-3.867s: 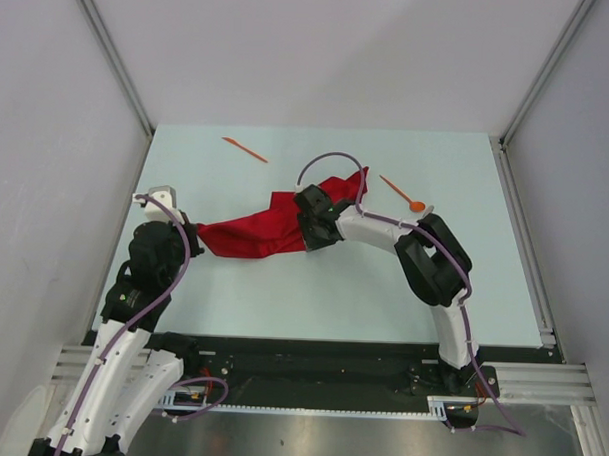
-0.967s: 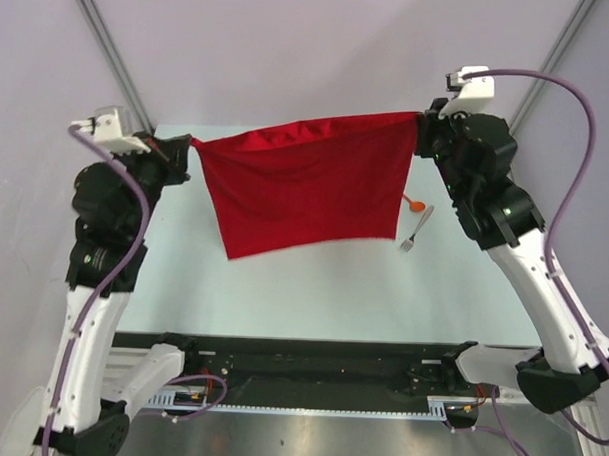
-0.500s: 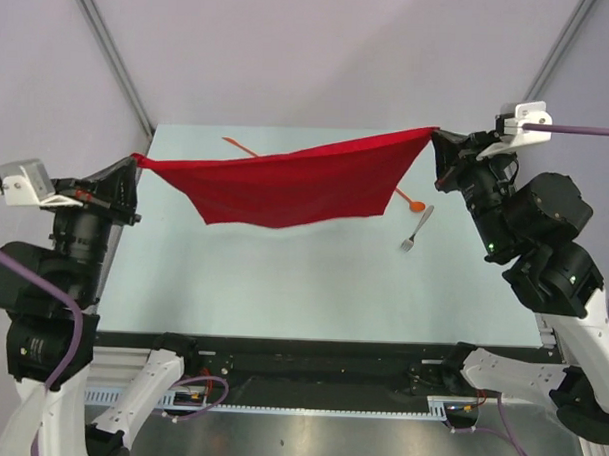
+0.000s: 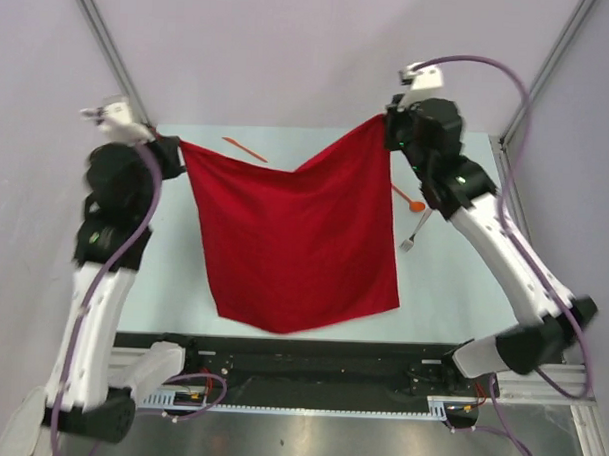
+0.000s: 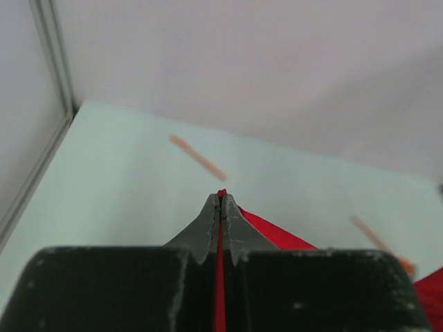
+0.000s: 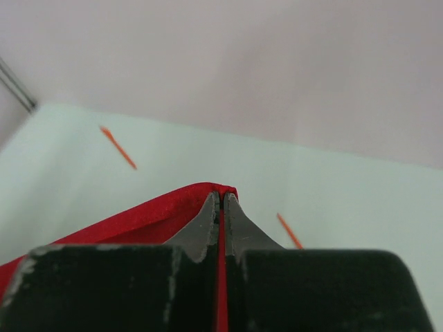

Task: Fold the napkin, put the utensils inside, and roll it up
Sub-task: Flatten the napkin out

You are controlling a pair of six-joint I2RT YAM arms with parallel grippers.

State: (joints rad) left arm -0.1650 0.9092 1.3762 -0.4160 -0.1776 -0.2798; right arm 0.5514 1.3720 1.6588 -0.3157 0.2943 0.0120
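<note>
The red napkin (image 4: 294, 238) hangs spread in the air between both arms, its lower edge near the table's front. My left gripper (image 4: 177, 144) is shut on its top left corner; the cloth shows between the pads in the left wrist view (image 5: 221, 194). My right gripper (image 4: 386, 123) is shut on its top right corner, and the cloth (image 6: 138, 216) shows there too. The orange knife (image 4: 245, 149) lies at the back of the table and shows in both wrist views (image 5: 198, 157) (image 6: 118, 147). The orange spoon (image 4: 415, 204) and the pale fork (image 4: 415, 232) lie at the right, partly behind the cloth.
The pale green table (image 4: 463, 284) is bounded by grey walls with metal rails at the left (image 4: 110, 56) and right (image 4: 534, 91). The arm bases and a black rail (image 4: 309, 383) run along the near edge.
Both arms swung inward and down, bringing the two held corners closer. The napkin went from a stretched flat band to a full sheet hanging down toward the front.
</note>
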